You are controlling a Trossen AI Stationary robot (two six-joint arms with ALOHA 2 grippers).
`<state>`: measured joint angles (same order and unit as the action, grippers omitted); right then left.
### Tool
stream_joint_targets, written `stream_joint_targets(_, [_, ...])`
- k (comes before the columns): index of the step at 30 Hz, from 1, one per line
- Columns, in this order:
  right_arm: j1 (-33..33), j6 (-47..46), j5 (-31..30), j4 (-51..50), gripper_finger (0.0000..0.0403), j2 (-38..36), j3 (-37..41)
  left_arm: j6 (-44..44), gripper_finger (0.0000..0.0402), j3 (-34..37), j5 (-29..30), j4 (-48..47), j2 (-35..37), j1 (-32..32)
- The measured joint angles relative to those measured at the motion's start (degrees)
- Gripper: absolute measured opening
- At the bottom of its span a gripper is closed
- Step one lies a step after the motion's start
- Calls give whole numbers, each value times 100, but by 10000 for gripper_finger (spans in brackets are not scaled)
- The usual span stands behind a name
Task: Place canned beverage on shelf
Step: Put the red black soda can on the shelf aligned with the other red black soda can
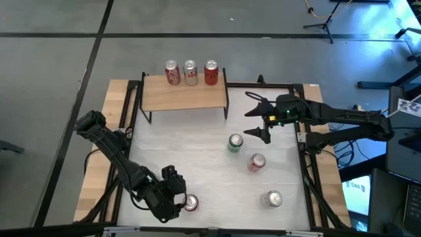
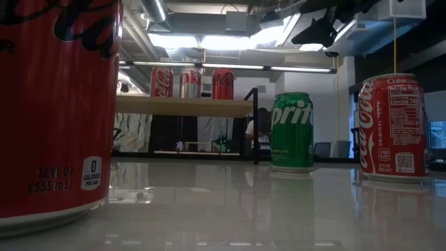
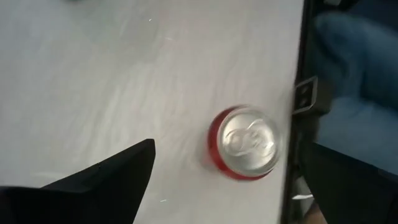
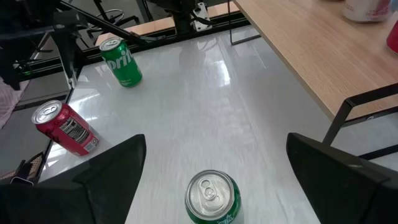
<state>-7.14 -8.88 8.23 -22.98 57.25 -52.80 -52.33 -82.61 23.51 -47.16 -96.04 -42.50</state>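
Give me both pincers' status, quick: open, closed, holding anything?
Left pincer: open, empty, beside the red can at the table's near edge.
Right pincer: open, empty, above the green can.

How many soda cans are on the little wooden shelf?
3. They stand in a row along the back edge of the shelf: a red can on the left, a silver can in the middle, another red can on the right.
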Motion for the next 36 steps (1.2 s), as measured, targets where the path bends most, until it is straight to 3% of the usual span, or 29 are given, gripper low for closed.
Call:
stream_joint_targets(16, [0, 11, -11, 2, 383, 0, -2, 37, 381, 4, -178, -8, -710, -313])
stream_joint_targets(36, [0, 20, -18, -126, 383, 0, 0, 45, 381, 4, -195, 485, -1096, -115])
